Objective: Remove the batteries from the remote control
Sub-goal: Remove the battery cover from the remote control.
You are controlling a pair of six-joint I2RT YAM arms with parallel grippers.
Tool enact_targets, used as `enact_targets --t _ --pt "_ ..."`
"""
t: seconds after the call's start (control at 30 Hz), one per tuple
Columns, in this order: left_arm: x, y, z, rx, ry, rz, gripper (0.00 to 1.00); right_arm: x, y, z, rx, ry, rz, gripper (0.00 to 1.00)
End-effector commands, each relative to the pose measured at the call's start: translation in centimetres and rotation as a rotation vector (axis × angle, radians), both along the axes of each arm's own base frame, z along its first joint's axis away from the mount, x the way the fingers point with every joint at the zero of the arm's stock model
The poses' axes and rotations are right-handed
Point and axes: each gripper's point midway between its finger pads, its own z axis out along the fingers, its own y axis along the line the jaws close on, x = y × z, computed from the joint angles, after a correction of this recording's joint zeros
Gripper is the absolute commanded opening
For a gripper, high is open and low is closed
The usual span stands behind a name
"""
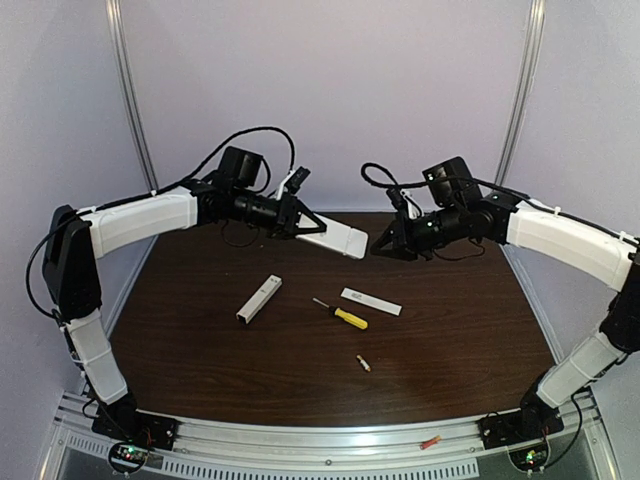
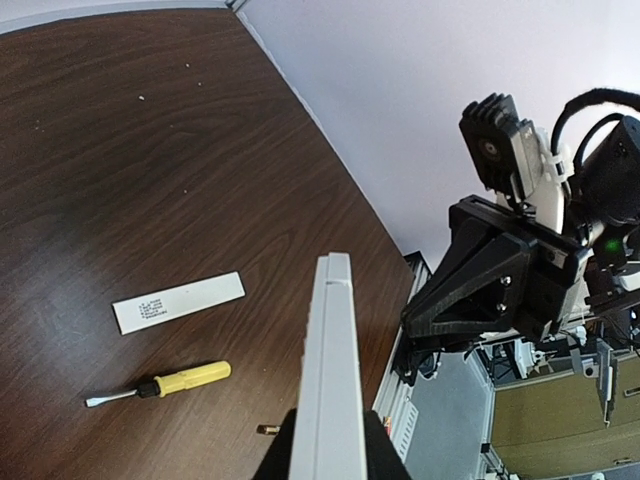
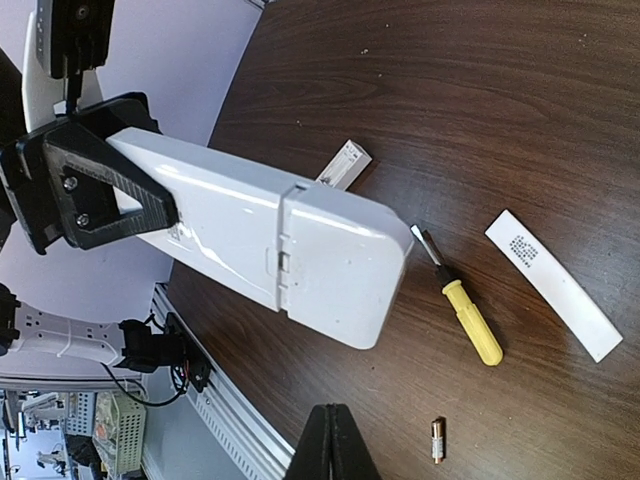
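- The left claw (image 1: 312,227) is clenched on one end of the white remote control (image 1: 340,239). It holds the remote in the air over the middle of the bench's (image 1: 200,350) far edge, with the free end pointing toward the right arm.
- The right claw (image 1: 383,247) hangs just beside that free end with its jaws pressed together; nothing shows between them.
- One battery (image 1: 363,363), gold and red, lies loose on the bench toward the near edge, so at least one cell looks to be out.
- A yellow-handled screwdriver (image 1: 342,315) and a flat white cover (image 1: 371,301) lie mid-bench, near each other.
- A pale oblong piece (image 1: 259,298) lies further toward the left edge.
- The remote face shown to the right wrist camera looks closed, with a seam and a latch. Whether cells remain inside cannot be told.
- What is probably left: check the compartment and pull out any remaining batteries.
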Motion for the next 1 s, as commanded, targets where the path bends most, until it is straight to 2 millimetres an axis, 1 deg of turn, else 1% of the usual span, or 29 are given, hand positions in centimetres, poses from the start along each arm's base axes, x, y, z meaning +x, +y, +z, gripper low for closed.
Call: enact_targets --t 0.0,0.2,0.5,0.73,0.97 --pt "0.5 0.4 -2.3 0.049 -0.012 0.009 0.0 0.6 0.9 -2.1 -0.003 0.026 -0.002 0.03" --pt "0.5 1.2 -4.9 0.125 0.006 0.023 0.0 0.8 2.2 -4.4 -0.017 0.064 0.025 0.02" --pt "-0.3 2.3 -8.8 0.212 0.051 0.031 0.0 1.1 3.5 -7.5 -0.037 0.117 0.055 0.01" --pt "-0.7 3.2 -11.5 0.274 0.078 0.038 0.0 1.0 3.7 -9.5 -0.064 0.154 0.063 0.01" --pt "-1.1 3.9 -13.1 0.301 0.1 0.039 0.0 0.5 3.4 -11.4 -0.085 0.184 0.066 0.01"
